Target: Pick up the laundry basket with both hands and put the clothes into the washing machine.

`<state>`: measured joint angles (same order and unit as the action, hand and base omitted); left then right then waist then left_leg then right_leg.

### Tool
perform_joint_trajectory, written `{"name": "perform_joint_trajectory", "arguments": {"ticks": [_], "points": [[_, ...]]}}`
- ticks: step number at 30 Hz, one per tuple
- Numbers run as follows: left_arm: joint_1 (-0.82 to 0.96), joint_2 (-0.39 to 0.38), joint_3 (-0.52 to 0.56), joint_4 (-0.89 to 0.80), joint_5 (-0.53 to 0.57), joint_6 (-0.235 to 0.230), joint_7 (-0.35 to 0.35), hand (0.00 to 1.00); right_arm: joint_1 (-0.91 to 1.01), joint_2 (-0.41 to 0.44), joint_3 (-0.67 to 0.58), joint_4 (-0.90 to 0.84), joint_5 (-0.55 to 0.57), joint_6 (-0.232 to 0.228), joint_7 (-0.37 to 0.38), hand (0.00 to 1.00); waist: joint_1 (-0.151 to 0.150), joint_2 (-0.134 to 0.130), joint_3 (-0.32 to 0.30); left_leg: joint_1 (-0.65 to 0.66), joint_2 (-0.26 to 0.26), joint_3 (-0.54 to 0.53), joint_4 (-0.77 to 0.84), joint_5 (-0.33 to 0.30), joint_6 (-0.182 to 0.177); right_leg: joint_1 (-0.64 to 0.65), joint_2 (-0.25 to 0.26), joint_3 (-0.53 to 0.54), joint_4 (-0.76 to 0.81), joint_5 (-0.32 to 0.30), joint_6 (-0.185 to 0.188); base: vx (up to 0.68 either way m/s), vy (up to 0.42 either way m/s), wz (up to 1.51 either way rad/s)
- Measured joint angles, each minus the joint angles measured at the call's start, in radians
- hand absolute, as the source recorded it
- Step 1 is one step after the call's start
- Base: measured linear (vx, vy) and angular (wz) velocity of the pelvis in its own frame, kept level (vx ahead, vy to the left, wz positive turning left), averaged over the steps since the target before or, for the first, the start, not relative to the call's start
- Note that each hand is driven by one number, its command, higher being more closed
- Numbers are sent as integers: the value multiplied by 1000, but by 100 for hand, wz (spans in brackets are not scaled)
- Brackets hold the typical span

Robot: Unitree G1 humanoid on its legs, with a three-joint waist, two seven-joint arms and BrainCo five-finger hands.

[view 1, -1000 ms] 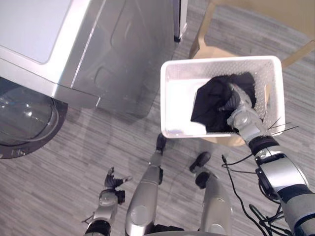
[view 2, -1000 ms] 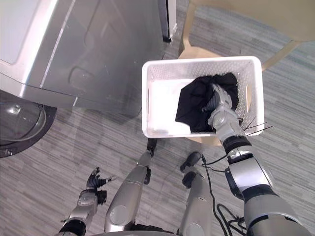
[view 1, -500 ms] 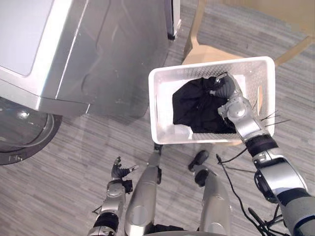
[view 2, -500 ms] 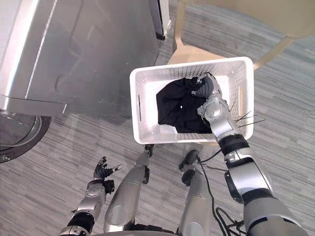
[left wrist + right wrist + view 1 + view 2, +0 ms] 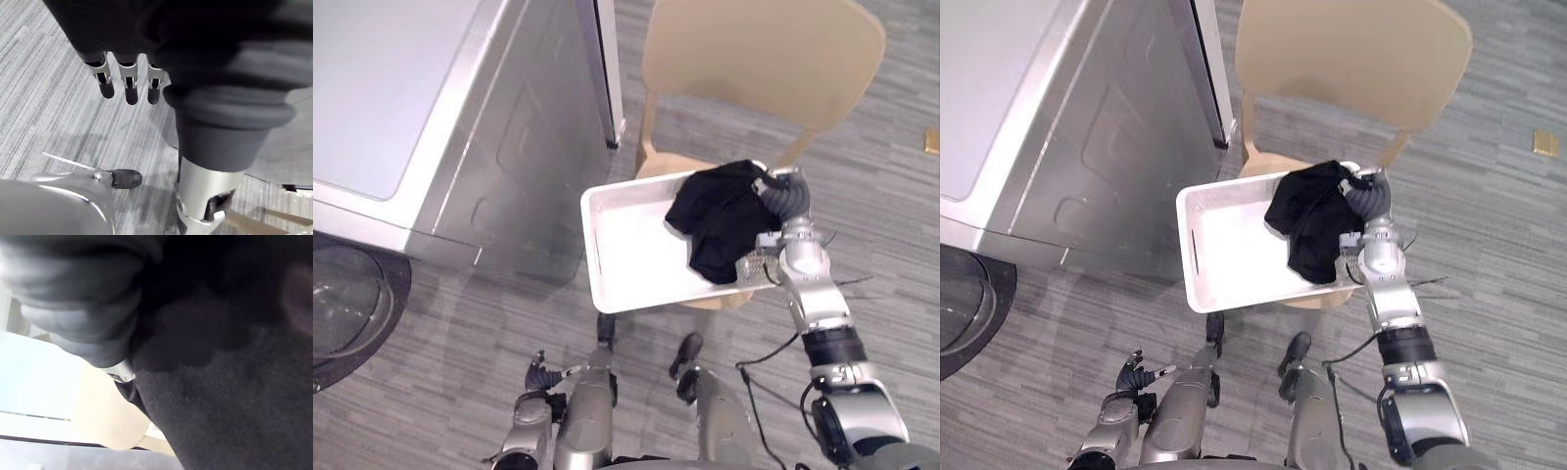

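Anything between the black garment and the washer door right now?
Nothing loose lies between them. But the washing machine shows its side panel to the black garment at the right robot hand; its round door sits past the front corner, so the garment must go round that.

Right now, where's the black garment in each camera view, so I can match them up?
Left eye view: black garment draped over the white basket's right end, at the right hand.
Right eye view: the garment sits mid-picture, over the same basket end.
Right wrist view: its dark cloth lies right against the camera.
Left wrist view: grey floor beneath the left hand.
Shared landmark: the beige chair behind the basket.
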<state>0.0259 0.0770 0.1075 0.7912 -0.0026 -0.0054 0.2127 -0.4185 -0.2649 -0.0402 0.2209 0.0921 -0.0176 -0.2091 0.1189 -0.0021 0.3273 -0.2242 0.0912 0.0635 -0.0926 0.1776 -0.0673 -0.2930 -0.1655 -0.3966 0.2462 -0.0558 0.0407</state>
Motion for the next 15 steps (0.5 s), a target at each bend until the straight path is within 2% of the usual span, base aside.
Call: {"name": "perform_joint_trajectory", "arguments": {"ticks": [3,5,10,12,14,15], "points": [[22,1,30,9,7,2,-17,0,114,90,-1,-70,94,-23,34,100,-9,1,-64,52,-4,-5,0,-8,-5,77,11,-7,-51,7,10,95,1,3],[59,0,46,14,13,3,-17,0,176,150,12,-106,143,-36,50,100,-24,5,-116,102,-1,-1,0,-35,-7,137,25,-4,-88,12,18,85,1,-8],[123,-13,53,10,14,12,-17,0,264,182,59,-196,194,-56,91,100,-24,8,-177,185,0,50,0,-74,-4,206,38,48,-129,27,30,36,29,-32],[137,-22,51,-18,14,18,-17,0,270,184,71,-209,194,-62,115,100,-26,7,-181,200,-5,55,9,-85,-1,198,20,63,-78,12,33,-22,34,-13],[131,-27,48,-47,13,19,-17,0,276,188,65,-209,194,-63,122,100,-32,4,-181,189,-19,21,40,-92,5,170,-9,102,39,-35,50,-58,-2,50],[128,-28,49,-84,12,19,-15,0,282,188,54,-209,193,-64,121,100,-40,5,-181,182,-31,-12,54,-97,14,164,-17,181,102,-62,89,-76,-23,105]]}}
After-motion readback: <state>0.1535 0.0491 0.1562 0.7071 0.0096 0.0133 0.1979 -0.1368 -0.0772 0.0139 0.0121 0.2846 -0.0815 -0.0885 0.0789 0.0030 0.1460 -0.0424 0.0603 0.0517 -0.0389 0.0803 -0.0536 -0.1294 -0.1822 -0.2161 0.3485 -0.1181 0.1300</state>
